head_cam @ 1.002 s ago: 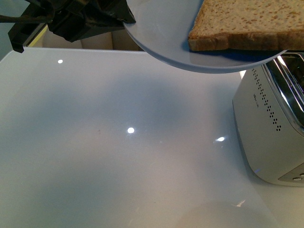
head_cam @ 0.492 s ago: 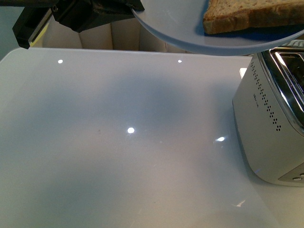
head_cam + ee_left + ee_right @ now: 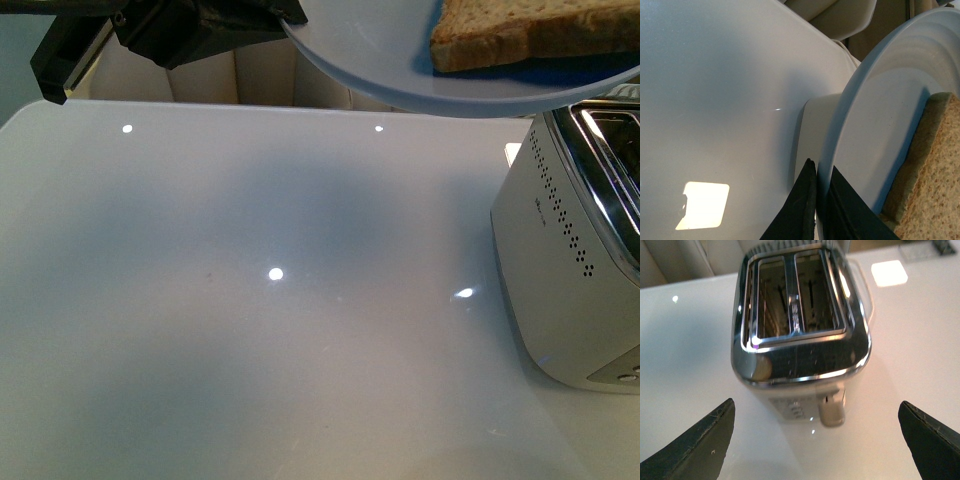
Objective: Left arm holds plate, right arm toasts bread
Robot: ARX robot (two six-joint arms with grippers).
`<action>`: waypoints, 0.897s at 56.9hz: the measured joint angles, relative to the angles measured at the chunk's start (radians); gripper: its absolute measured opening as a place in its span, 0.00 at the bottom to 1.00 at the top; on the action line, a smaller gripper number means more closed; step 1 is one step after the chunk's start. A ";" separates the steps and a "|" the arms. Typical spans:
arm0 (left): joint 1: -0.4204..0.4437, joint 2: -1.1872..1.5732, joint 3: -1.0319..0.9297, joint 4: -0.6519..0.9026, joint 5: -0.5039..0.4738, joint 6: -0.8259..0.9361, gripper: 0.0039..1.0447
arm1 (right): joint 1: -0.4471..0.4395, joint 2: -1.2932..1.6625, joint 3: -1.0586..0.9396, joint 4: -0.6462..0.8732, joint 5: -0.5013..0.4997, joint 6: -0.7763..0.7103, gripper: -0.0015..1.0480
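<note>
The pale blue-grey plate hangs high over the table's far side, held at its rim by my left gripper, which is shut on it. A slice of brown bread lies on the plate. In the left wrist view the black jaws pinch the plate's rim and the bread rests close beside them. My right gripper is open and empty, its two dark fingertips spread wide above the toaster's lever end. The right arm does not show in the front view.
The silver two-slot toaster stands at the table's right edge with both slots empty and its lever up. The white glossy table spreads below the plate. Pale chairs stand beyond the far edge.
Earlier the plate with the bread rose and shifted right, uncovering the toaster's top. Over the last half second the plate hardly moved, while my right gripper was moving.
</note>
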 joint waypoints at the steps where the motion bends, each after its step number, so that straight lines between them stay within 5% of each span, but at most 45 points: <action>1: 0.000 0.000 0.000 0.000 -0.001 0.000 0.03 | -0.001 0.003 0.002 0.003 -0.004 0.002 0.92; 16: -0.002 -0.001 0.000 0.000 -0.001 -0.001 0.03 | -0.113 0.298 0.164 0.295 -0.245 0.171 0.92; 26: -0.002 -0.001 0.000 0.000 0.000 -0.001 0.03 | -0.072 0.515 0.295 0.515 -0.384 0.446 0.92; 32: -0.002 -0.001 0.000 0.000 -0.001 -0.001 0.03 | 0.040 0.650 0.308 0.597 -0.373 0.581 0.92; 51: -0.002 -0.001 0.000 0.000 0.000 -0.001 0.03 | 0.109 0.734 0.308 0.651 -0.359 0.642 0.92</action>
